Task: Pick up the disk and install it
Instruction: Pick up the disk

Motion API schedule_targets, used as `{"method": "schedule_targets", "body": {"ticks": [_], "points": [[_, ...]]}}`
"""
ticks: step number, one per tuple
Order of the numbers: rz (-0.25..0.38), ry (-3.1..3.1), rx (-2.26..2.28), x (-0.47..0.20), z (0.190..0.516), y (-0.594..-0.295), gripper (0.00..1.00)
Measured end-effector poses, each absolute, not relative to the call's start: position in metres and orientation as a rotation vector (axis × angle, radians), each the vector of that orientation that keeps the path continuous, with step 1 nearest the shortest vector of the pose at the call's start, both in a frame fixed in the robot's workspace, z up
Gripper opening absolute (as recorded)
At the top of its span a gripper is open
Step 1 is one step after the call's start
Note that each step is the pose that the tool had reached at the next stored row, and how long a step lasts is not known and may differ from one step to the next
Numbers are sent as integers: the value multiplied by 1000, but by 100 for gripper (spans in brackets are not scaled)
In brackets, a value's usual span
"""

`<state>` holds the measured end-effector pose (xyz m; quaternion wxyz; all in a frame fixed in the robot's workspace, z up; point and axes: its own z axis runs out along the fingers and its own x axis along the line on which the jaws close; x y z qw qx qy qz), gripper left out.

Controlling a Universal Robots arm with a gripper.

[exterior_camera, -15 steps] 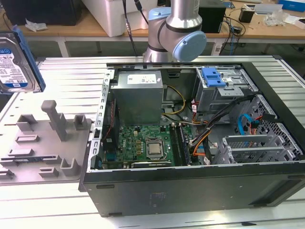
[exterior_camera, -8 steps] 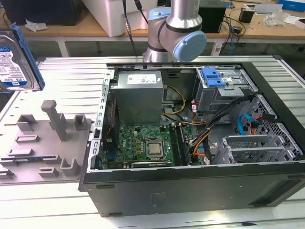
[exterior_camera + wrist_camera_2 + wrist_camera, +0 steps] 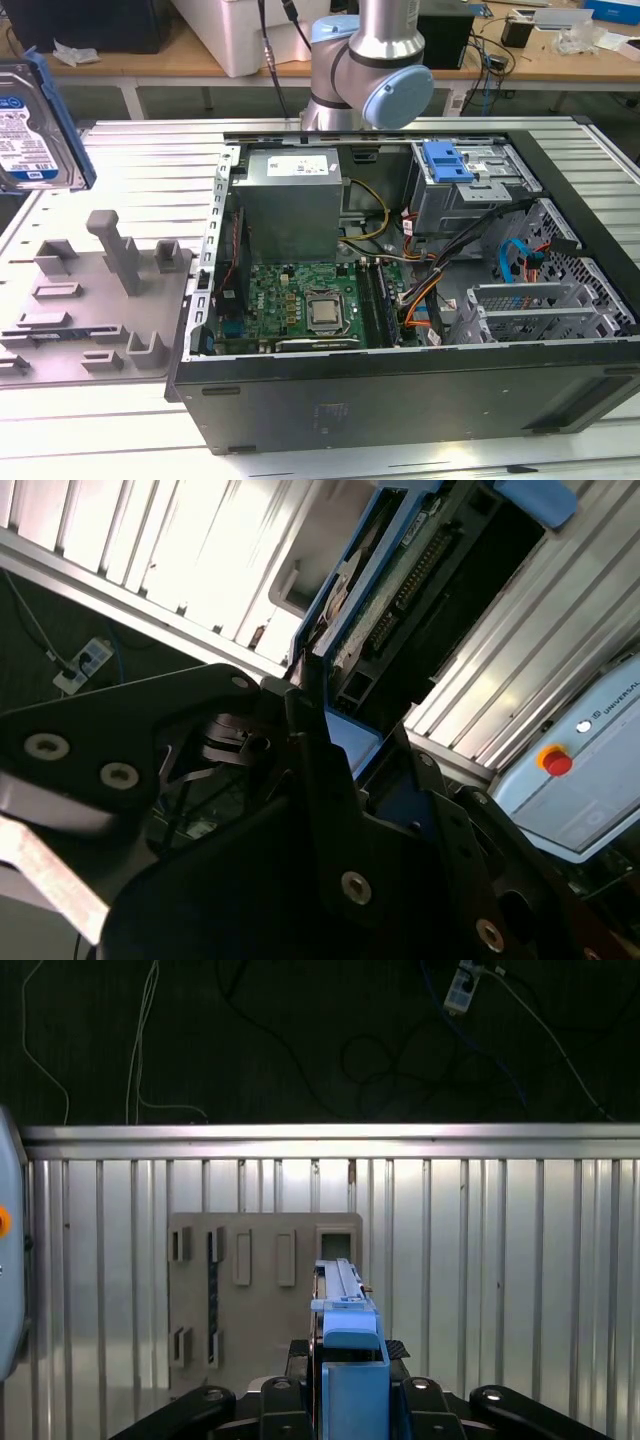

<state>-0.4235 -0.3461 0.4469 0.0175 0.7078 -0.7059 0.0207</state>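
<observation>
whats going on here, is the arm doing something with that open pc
The arm's gripper is shut on the disk, gripping it by its blue carrier frame and holding it in the air over the grey holder tray at the exterior view's left. The open computer case lies on the table beside that tray, with its motherboard exposed. The disk is not yet inside the case.

Exterior view's left edge cut off the disk (image 3: 35, 120) and part of its label (image 3: 22, 135). In the first wrist view it stood edge-on, faces unseen, near end cropped at my gripper (image 3: 350, 1352).
</observation>
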Motion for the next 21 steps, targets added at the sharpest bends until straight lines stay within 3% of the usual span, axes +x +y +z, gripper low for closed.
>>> {"method": "schedule_targets", "body": {"ticks": [21], "points": [[63,-2193,2199,-377,458,-360,36]]}}
